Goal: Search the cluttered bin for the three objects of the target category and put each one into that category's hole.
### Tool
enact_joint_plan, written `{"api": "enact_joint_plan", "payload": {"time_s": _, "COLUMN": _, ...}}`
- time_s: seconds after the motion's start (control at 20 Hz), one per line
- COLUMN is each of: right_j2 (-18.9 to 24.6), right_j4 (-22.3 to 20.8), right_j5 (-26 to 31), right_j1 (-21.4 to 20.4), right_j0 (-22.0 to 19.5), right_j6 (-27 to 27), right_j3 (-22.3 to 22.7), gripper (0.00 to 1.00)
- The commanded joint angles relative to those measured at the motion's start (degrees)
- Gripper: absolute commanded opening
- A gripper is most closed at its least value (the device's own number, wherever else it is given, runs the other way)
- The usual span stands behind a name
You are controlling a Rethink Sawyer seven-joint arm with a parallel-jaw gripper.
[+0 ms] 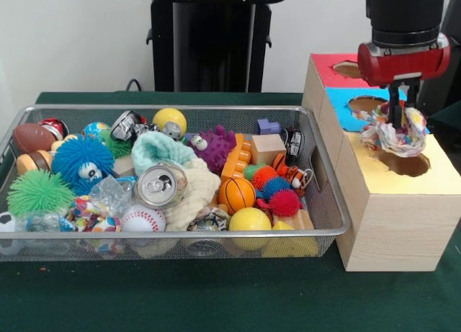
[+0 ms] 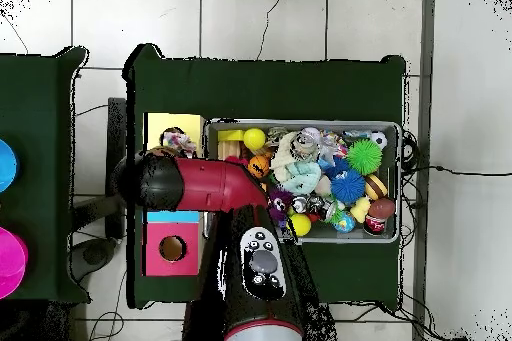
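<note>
My gripper hangs over the wood-grain box at the right and is shut on a white cloth with multicoloured spots. The cloth dangles just above the hole with the yellow surround. In the overhead view the cloth shows on the yellow surround, beside the red arm that hides the gripper. The wire mesh bin lies left of the box, full of toys. A spotted fabric piece lies at its front left, partly under clear plastic.
The box also has a blue-surround hole and a red-surround hole behind the yellow one. The bin holds a drink can, a baseball, a mini basketball, spiky balls, blocks and a pale towel.
</note>
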Motion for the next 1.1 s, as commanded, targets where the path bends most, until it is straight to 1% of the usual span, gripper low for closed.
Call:
{"api": "enact_joint_plan", "payload": {"time_s": 0.05, "right_j2": -1.6, "right_j4": 3.9, "right_j5": -3.5, "right_j1": 2.0, "right_j0": 0.0, "right_j6": 16.1, "right_j3": -1.8, "gripper": 0.0}}
{"api": "enact_joint_plan", "payload": {"time_s": 0.15, "right_j2": -1.6, "right_j4": 4.4, "right_j5": -3.1, "right_j1": 2.1, "right_j0": 0.1, "right_j6": 15.8, "right_j3": -2.3, "gripper": 0.0}}
{"api": "enact_joint_plan", "payload": {"time_s": 0.3, "right_j2": -1.4, "right_j4": 5.1, "right_j5": -4.0, "right_j1": 2.1, "right_j0": 0.2, "right_j6": 15.6, "right_j3": -2.3, "gripper": 0.0}}
{"api": "enact_joint_plan", "payload": {"time_s": 0.65, "right_j2": -1.5, "right_j4": 5.4, "right_j5": -4.1, "right_j1": 0.6, "right_j0": 0.2, "right_j6": 13.5, "right_j3": -3.5, "gripper": 0.0}}
{"api": "enact_joint_plan", "payload": {"time_s": 1.1, "right_j2": -2.1, "right_j4": 4.7, "right_j5": -6.5, "right_j1": 3.1, "right_j0": 0.5, "right_j6": 13.1, "right_j3": -5.4, "gripper": 0.0}}
